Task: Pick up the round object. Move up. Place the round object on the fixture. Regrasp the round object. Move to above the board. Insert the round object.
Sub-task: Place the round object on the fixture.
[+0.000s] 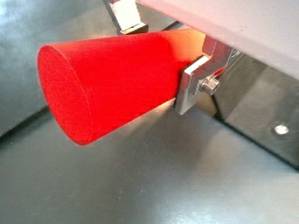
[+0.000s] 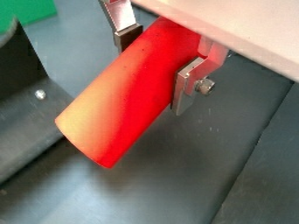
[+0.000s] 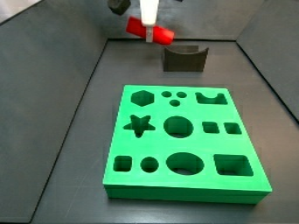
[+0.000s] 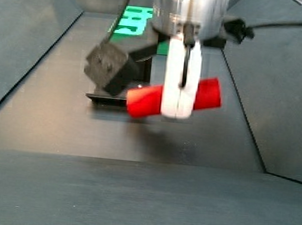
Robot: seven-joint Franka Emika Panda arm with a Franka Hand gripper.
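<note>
My gripper (image 4: 181,87) hangs above the dark floor (image 3: 70,114), clamped on the round object (image 4: 171,97). In both wrist views the silver fingers (image 1: 194,83) press against opposite sides of the red cylinder, which lies crosswise between them, roughly level, with one flat end (image 1: 68,93) jutting well beyond the pads.

In a side view the fixture (image 3: 184,58) stands just beside and below my gripper, its U-shaped notch facing up and empty. The round object (image 3: 151,31) is apart from it, carried in the air. The board (image 3: 184,144) lies well away from my gripper, beyond the fixture on the near side of that view; all its holes appear unfilled. In the other side view the fixture (image 4: 111,69) sits behind my gripper, with the board (image 4: 133,20) farther back.

Step in hand, as I judge it: I am still lifting the peg straight up, ahead of setting it down.

Next move: I must bring the cylinder over the notch, align its long axis with the curved groove, and lower until it seats. Only then should my fingers part, so that it rests stably for the regrasp. A misaligned axis could let it roll off the block.
</note>
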